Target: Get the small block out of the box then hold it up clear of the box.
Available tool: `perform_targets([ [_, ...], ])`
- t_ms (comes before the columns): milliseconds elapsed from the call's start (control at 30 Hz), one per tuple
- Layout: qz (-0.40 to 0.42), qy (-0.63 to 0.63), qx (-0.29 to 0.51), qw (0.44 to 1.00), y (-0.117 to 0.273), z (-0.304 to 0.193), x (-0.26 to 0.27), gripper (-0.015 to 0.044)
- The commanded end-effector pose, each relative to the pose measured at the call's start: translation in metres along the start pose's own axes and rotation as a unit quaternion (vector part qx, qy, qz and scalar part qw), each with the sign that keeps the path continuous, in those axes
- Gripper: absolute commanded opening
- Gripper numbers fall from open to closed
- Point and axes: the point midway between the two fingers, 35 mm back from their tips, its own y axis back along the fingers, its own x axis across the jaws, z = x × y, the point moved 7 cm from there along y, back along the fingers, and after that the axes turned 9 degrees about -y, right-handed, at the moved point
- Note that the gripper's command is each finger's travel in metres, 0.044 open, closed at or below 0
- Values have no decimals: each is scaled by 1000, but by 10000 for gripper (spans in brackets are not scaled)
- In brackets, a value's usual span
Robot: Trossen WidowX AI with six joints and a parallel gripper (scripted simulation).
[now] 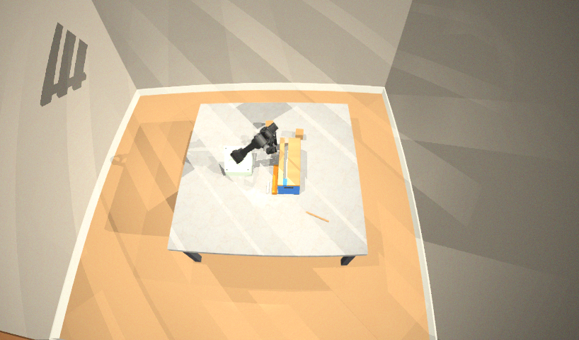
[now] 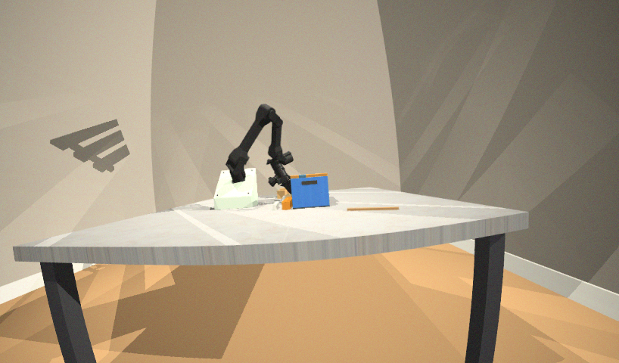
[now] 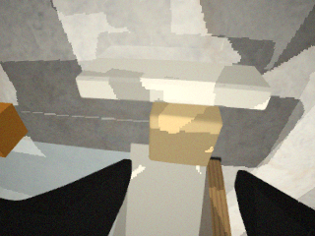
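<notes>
Black gripper, parallel fingers, spread apart, nothing between them; positioned beside the box. Small block, tan, squared, smooth: outside the box, ahead of the fingertips in the wrist view, beside a white bar with an angular profile. Pale grey strip, flat, between the fingers in that view; wood-grained edge alongside. Box, upright, next to the gripper: yellow-orange top, blue end wall bearing a narrow dark strip, no lettering legible. Orange bar, along the box's side, left of the fingers in the wrist view. Wooden stick, slender, well apart from the gripper. Table, pale marbled top, streaked grey edge, dark legs. Room: beige walls, white skirting, orange-tan floor, banded shadows.
</notes>
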Motion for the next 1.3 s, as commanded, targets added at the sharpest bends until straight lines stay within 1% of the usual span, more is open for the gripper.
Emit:
perform_targets([
  [0, 3, 4, 0, 1000, -7, 5, 2, 285],
  [467, 5, 4, 1, 1000, -24, 14, 5, 285],
  [733, 5, 4, 1, 1000, -24, 14, 5, 75],
  [833, 5, 4, 1, 1000, -24, 14, 5, 55],
  [900, 5, 4, 1, 1000, -22, 12, 4, 3],
  [1267, 2, 2, 0, 1000, 22, -8, -1, 0],
])
